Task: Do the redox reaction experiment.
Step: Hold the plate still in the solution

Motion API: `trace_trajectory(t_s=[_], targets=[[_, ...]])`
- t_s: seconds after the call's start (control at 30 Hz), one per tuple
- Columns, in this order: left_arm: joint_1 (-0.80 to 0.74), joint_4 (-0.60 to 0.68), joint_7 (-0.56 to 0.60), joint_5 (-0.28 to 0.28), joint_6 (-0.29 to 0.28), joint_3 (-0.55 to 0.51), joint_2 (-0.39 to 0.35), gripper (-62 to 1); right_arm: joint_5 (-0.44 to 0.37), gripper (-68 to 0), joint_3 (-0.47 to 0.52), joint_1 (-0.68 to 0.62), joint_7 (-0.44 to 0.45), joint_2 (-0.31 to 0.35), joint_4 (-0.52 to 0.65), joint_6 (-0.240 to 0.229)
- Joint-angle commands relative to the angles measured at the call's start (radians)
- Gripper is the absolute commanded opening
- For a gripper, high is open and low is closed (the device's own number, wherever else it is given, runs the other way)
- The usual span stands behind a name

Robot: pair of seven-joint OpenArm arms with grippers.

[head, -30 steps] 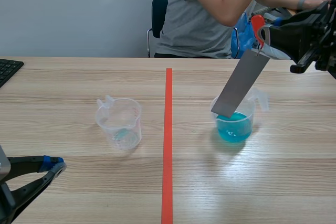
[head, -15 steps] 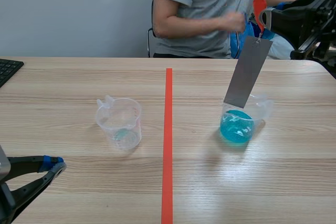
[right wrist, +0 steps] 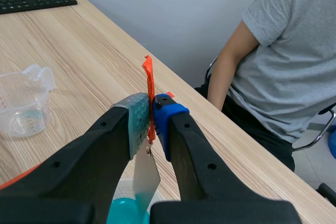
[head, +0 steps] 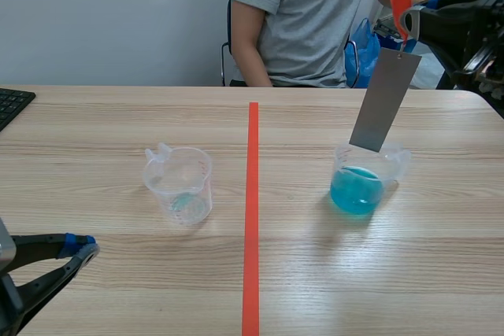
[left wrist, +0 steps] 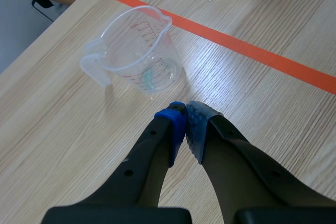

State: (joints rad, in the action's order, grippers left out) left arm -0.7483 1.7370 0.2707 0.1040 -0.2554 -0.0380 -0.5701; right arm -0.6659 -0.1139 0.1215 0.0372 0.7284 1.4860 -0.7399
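A grey metal plate (head: pixel 384 100) hangs tilted from an orange tag (head: pixel 402 4). My right gripper (head: pixel 411 20) is shut on that tag, high at the back right. The plate's lower edge is level with the rim of a clear beaker of blue liquid (head: pixel 359 185), above the liquid. In the right wrist view the tag (right wrist: pixel 148 95) is pinched in the gripper (right wrist: pixel 150 113), with the plate (right wrist: pixel 145 176) dangling over the blue beaker (right wrist: pixel 125 211). A second clear beaker (head: pixel 179 185) left of the tape is almost empty. My left gripper (left wrist: pixel 185 118) is shut on nothing, just short of that beaker (left wrist: pixel 137 51).
An orange tape line (head: pixel 251 210) splits the table down the middle. A keyboard (head: pixel 11 104) lies at the far left edge. A person in a grey shirt (head: pixel 311 13) sits on a chair across the table, behind the tape line.
My right gripper has lifted the plate up and a little to the right. The person has lowered one arm. The left arm has not moved.
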Motion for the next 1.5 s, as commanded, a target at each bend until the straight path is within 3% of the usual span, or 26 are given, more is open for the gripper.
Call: trace_trajectory(t_s=[0.0,0.87,1.2,1.47], targets=[[0.003,0.011,0.017,-0.010,0.005,-0.003,0.005,-59.1,-0.018,-66.9,0.003,0.025,0.014,0.021,0.022,-0.006],[0.003,0.011,0.017,-0.010,0.005,-0.003,0.005,-59.1,0.017,-66.9,0.000,-0.011,0.006,0.002,0.015,-0.006],[0.003,0.011,0.017,-0.010,0.005,-0.003,0.005,-59.1,0.126,-66.9,-0.038,-0.011,0.017,-0.066,-0.054,-0.006],[0.003,0.011,0.017,-0.010,0.005,-0.003,0.005,-59.1,0.255,-66.9,-0.042,-0.010,0.075,-0.113,-0.138,-0.006]])
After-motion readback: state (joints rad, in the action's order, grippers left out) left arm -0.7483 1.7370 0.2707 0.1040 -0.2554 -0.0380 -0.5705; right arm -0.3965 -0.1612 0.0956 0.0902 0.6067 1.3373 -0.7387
